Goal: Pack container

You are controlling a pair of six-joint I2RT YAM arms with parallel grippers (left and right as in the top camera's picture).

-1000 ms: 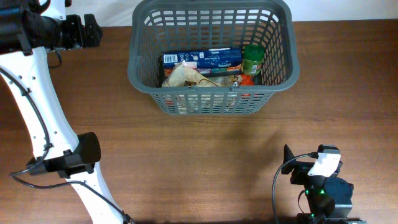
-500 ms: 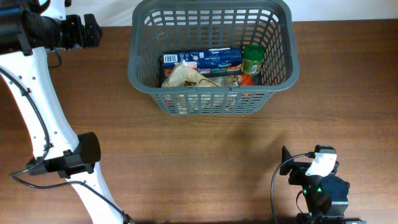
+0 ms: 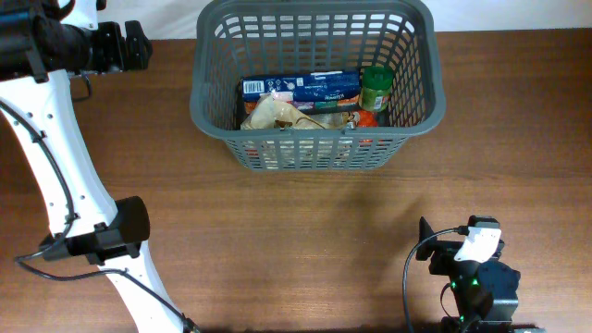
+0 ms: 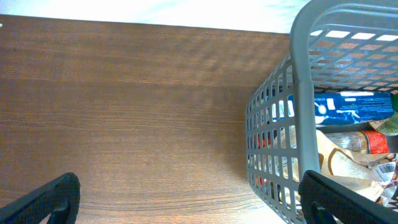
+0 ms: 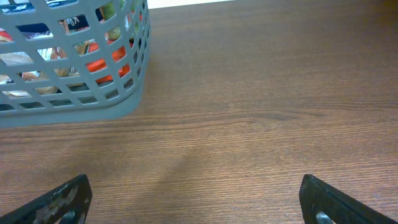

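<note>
The dark grey slotted basket (image 3: 209,100) stands at the table's far middle. Inside lie a blue packet (image 3: 301,88), a tan bag (image 3: 273,113), a green-lidded jar (image 3: 376,86) and something red (image 3: 368,118). My left gripper (image 3: 137,44) is open and empty at the far left, left of the basket; its view shows the basket's wall (image 4: 298,93) between bare table and the right fingertip (image 4: 348,202). My right gripper (image 3: 425,248) is open and empty near the front right; its view shows the basket (image 5: 118,99) ahead to the left.
The brown wooden table (image 3: 305,231) stretches between the basket and the right arm's base (image 3: 481,287). The left arm's white links (image 3: 46,157) run down the left side. A white wall edge shows beyond the table (image 4: 155,9).
The right gripper has barely moved since a second ago. The left arm and the basket's contents have not moved.
</note>
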